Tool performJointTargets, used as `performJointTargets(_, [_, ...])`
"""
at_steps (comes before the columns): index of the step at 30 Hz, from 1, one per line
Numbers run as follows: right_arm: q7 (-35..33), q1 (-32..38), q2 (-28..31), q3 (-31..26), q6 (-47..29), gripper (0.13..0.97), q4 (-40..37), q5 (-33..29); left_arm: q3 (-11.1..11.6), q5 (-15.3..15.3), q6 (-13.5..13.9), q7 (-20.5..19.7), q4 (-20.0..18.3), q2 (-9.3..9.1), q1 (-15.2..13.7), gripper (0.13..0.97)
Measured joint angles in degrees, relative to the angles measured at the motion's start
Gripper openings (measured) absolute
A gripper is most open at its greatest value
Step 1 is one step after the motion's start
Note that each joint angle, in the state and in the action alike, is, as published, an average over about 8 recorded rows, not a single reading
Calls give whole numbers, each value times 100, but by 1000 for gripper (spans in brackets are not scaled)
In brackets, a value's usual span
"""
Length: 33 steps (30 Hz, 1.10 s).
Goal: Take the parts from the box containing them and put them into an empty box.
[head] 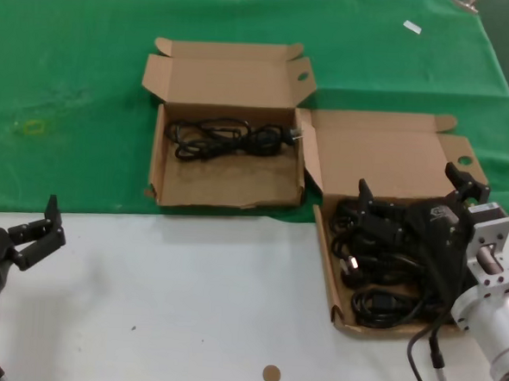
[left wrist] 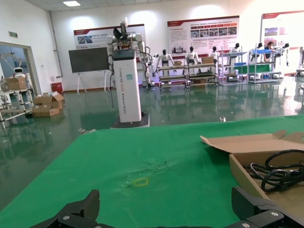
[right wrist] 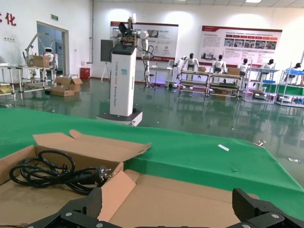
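The right gripper [head: 414,196] has its fingers [head: 365,200] spread wide, holding nothing, poised over the bundled black cords [head: 384,267] piled in the right-hand box [head: 328,255] on the table [head: 187,299]. The cords lie directly beneath it, heaped along the box's length. The other box [head: 224,193], already containing one cord [head: 232,139], lies to the left. The left gripper [head: 40,229], fingers also spread, waits at the table's near left, well apart.
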State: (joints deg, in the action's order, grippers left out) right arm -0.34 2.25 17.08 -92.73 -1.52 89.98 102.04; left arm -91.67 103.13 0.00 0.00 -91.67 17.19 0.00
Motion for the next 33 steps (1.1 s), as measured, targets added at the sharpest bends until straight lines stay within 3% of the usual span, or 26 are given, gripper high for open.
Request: performJointTargets(33, [0, 0, 0, 0, 0, 966, 0, 0, 0, 0, 0, 0, 0, 0, 0, 966])
